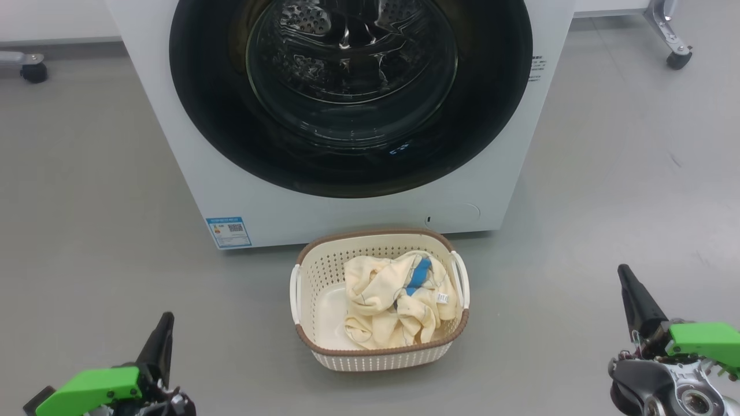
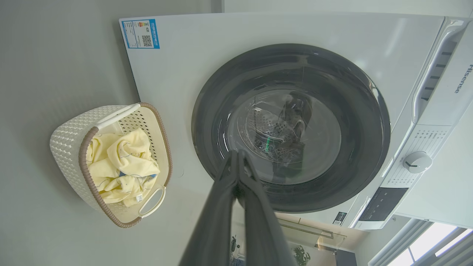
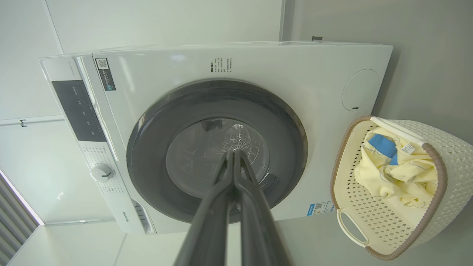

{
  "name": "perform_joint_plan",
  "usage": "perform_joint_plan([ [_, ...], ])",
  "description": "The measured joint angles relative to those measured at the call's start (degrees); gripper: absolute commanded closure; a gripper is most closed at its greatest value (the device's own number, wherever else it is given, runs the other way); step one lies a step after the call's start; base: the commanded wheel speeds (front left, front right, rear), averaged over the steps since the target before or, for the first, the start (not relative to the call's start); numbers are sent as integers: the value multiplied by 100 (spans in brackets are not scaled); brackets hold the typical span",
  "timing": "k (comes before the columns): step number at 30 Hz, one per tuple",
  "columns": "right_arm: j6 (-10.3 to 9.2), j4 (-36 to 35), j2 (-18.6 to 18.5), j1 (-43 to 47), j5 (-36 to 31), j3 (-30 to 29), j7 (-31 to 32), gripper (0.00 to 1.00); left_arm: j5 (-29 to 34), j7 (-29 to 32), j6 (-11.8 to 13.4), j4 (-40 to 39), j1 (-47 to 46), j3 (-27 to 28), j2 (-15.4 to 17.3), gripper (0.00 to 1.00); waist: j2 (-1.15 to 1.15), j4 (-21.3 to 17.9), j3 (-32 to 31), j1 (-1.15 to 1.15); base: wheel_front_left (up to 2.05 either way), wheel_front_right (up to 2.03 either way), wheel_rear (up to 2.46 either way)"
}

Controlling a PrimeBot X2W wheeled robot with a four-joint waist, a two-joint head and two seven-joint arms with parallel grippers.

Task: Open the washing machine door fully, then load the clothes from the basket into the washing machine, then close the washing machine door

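The white washing machine [image 1: 231, 190] stands ahead with its round black-rimmed door [image 1: 219, 115] flat against the front, glass bowl in the middle. On the floor before it sits the cream basket [image 1: 378, 352] with a brown rim, holding the pale yellow clothes [image 1: 381, 300] with a blue patch. My left gripper [image 1: 166, 318] is at the lower left and my right gripper [image 1: 623, 271] at the lower right, both shut, empty and well short of basket and door. The wrist views show the door [image 2: 221, 92] [image 3: 155, 122], the basket [image 2: 70, 136] [image 3: 447, 162] and each gripper's tips [image 2: 236, 153] [image 3: 233, 153] pressed together.
Grey floor surrounds the machine. A caster wheel [image 1: 33, 69] stands at the far left and a wheeled metal leg [image 1: 673, 40] at the far right. The control panel with a dial [image 2: 417, 162] lies along the machine's top.
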Motion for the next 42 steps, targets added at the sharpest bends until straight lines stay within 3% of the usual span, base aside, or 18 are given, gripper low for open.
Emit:
perform_joint_plan([
  [21, 0, 0, 0, 0, 0, 0, 0, 100, 0, 0, 0, 0, 0, 0, 0, 100, 0, 0, 0, 0, 0, 0, 0],
  [22, 0, 0, 0, 0, 0, 0, 1, 0, 0, 0, 0, 0, 0, 0, 0, 0, 0, 0, 0, 0, 0, 0, 0],
  [28, 1, 414, 91, 373, -2, 43, 0, 0, -7, -9, 14, 434, 304, -48, -85, 0, 0, 0, 0, 0, 0, 0, 0],
  [42, 1, 299, 81, 360, -108, 36, -14, 0, 7, -159, 13, 280, 319, -141, -86, 0, 0, 2, 13, 0, 0, 0, 0],
])
